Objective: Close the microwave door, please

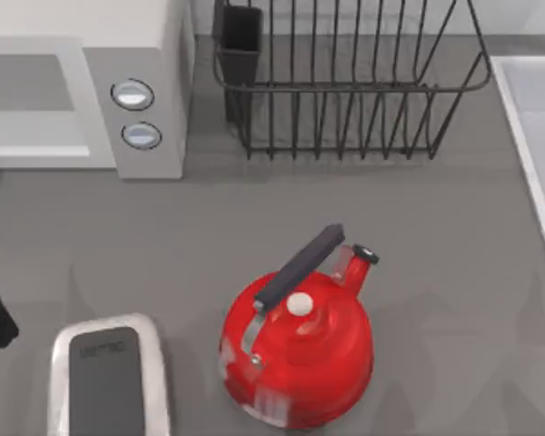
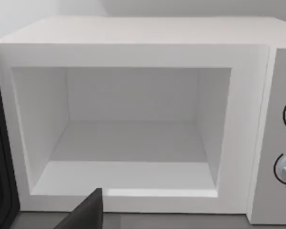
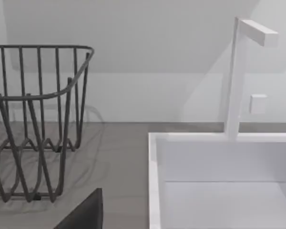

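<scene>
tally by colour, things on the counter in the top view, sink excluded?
White: 1, the microwave, cavity open in the left wrist view
Red: 1, the kettle
Black: 1, the wire rack
Dark grey with silver rim: 1, the slab
Total: 4

A red kettle stands in front of the black wire rack and to the right of a silver-rimmed slab.
</scene>
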You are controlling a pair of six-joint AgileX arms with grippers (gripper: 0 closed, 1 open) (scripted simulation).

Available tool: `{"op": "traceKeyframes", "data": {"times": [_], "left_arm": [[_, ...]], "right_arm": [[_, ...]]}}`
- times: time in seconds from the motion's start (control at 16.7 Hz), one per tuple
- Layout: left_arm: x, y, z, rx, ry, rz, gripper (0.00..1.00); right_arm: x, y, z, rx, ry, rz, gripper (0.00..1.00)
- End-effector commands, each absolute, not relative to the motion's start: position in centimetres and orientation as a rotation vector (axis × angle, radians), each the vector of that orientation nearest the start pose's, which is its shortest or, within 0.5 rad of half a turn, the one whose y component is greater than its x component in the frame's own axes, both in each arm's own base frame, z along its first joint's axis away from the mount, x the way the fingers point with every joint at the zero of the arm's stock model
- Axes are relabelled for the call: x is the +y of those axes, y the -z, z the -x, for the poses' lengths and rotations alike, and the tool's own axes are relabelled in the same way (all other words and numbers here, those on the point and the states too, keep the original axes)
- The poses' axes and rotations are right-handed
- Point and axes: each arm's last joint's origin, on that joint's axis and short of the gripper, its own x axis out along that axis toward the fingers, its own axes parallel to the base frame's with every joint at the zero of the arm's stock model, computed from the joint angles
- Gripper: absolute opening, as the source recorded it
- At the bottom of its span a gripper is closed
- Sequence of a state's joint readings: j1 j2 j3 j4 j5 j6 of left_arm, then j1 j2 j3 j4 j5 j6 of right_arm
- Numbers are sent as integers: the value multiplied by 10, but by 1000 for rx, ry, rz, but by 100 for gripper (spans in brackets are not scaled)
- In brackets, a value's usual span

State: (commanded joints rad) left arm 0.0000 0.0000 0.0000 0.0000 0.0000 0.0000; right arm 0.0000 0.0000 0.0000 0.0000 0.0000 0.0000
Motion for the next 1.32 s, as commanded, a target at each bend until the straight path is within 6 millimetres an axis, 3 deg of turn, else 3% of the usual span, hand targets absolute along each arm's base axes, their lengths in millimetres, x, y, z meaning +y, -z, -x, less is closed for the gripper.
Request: {"op": "traceKeyframes", "data": {"times": [0.06, 0.84, 1.32], "left_arm": [[-1, -160, -106, 0, 0, 0, 100], [-1, -160, -106, 0, 0, 0, 2], [-1, -160, -106, 0, 0, 0, 0]], "right_arm": [[-1, -160, -106, 0, 0, 0, 100], [-1, -160, -106, 0, 0, 0, 100], [-1, -160, -106, 0, 0, 0, 100]]}}
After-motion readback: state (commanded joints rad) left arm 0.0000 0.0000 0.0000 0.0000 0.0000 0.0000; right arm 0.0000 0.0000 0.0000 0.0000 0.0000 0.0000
